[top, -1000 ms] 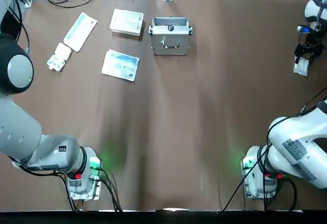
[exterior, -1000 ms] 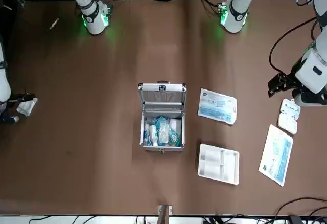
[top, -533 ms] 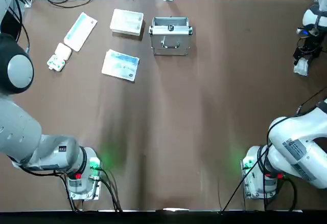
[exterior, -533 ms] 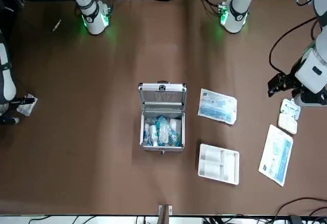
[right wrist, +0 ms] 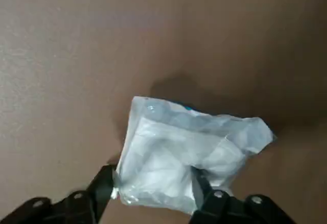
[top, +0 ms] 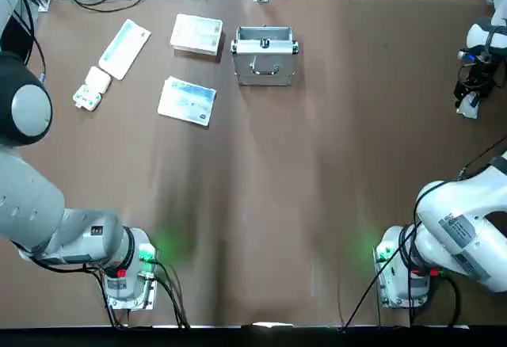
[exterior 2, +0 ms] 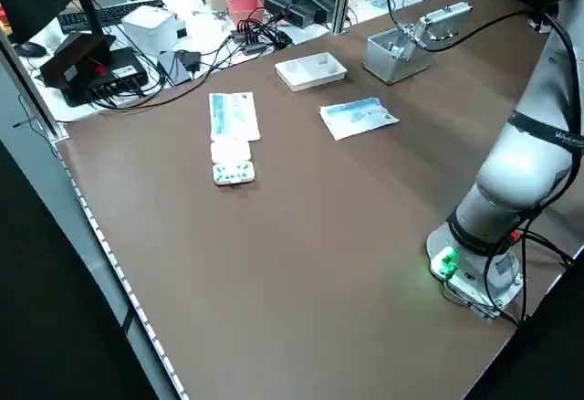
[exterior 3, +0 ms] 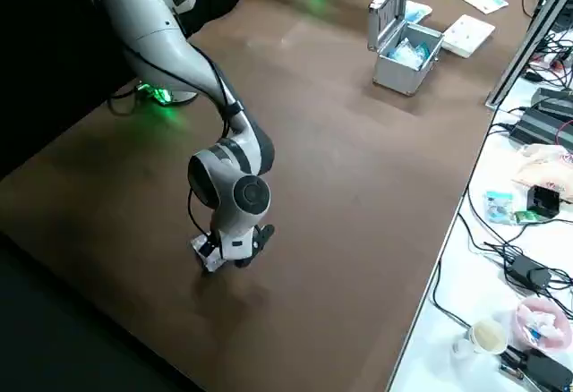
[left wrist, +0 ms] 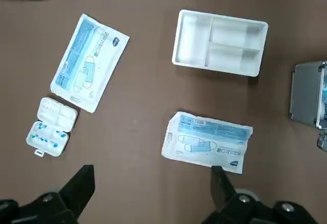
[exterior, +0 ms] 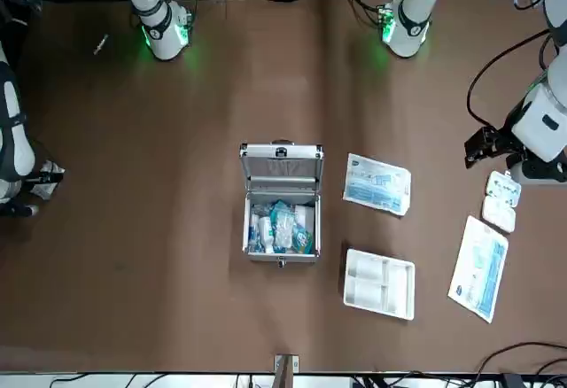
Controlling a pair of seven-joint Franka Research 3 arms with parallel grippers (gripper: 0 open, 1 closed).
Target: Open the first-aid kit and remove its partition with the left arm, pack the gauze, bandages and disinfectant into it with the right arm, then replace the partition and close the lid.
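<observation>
A crinkly clear packet (right wrist: 189, 152) with something white inside lay on the brown table (right wrist: 66, 45). It had a tiny bit of blue at its 12 o'clock edge. The right gripper (right wrist: 151, 184) sat over the packet's 6 o'clock end, its two black fingers (right wrist: 103, 182) spread apart (one on each side of the packet). The fingers were right beside the plastic. A dark shadow showed on the table past the packet.

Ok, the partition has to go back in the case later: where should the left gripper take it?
Come straight down on the partition: it lies flat and open side up beside the case. Pinch the upright divider wall between compartments, or one long rim wall, whichever the jaws span.
</observation>
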